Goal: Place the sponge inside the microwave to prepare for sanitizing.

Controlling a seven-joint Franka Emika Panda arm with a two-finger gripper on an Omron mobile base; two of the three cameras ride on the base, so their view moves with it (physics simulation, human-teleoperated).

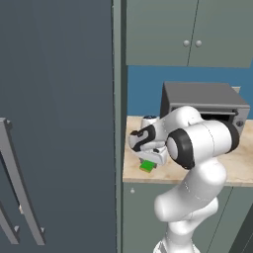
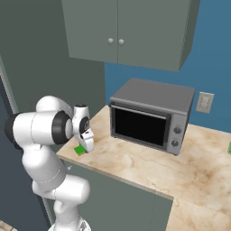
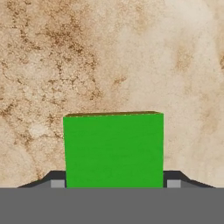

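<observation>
At the left end of the marbled table (image 2: pixel 149 167), beside the grey toaster oven (image 2: pixel 151 115), we see our pincer (image 3: pixel 113 183) pinching the green sponge (image 3: pixel 113 148) from both sides.

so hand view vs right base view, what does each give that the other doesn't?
Hand view alone: the sponge close up, filling the space between the two dark fingertips, which sit at its sides.
Right base view alone: the grey box oven, door shut, the upper cabinets, a wall outlet, and the arm.
Shared: the sponge on the marbled counter, under the gripper.
</observation>
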